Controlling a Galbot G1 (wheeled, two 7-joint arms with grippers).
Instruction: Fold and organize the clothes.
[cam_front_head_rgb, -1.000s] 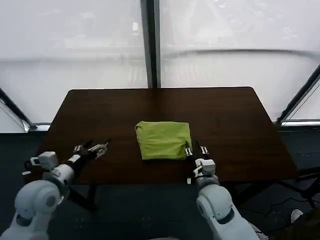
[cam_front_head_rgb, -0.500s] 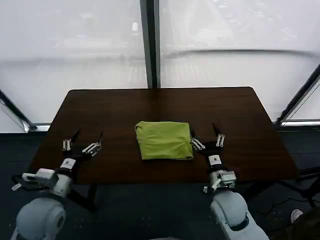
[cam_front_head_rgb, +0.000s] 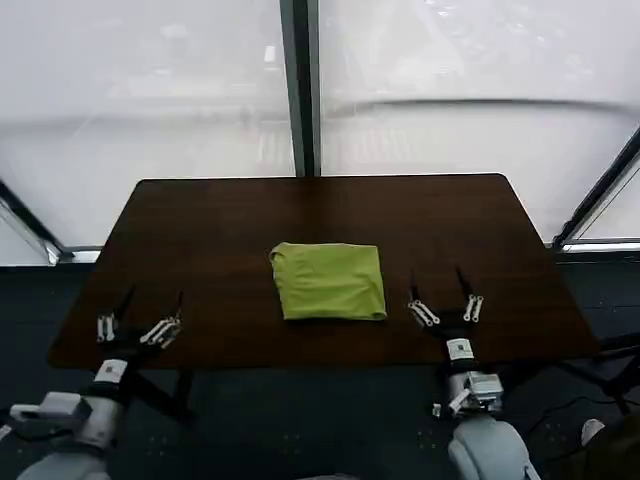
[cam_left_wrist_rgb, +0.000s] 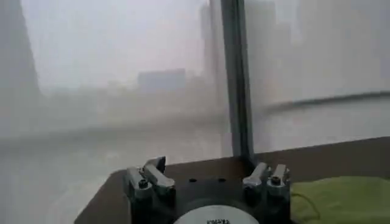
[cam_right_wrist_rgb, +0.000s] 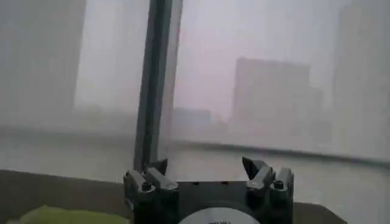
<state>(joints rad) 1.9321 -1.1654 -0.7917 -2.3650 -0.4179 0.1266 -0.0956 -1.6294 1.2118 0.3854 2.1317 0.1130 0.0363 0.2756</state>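
Observation:
The clothes are one lime-green T-shirt (cam_front_head_rgb: 329, 281), folded into a neat rectangle at the middle of the dark table (cam_front_head_rgb: 230, 225). A corner of it appears in the left wrist view (cam_left_wrist_rgb: 341, 198) and the right wrist view (cam_right_wrist_rgb: 55, 216). My left gripper (cam_front_head_rgb: 138, 318) stands open at the table's near left edge, well clear of the shirt. Near the front edge on the right, my right gripper (cam_front_head_rgb: 446, 299) is open too, a short way from the shirt. Nothing sits between either pair of fingers (cam_left_wrist_rgb: 210, 176) (cam_right_wrist_rgb: 207, 169).
A dark vertical window post (cam_front_head_rgb: 298, 90) rises behind the table against bright frosted glass. The table's front edge (cam_front_head_rgb: 320, 362) runs just ahead of both wrists. Bare tabletop lies on every side of the shirt.
Both arms have drawn back toward me and outward. The right gripper left the shirt's near right corner and opened wide; the left gripper slid left and nearer. The shirt lies unmoved.

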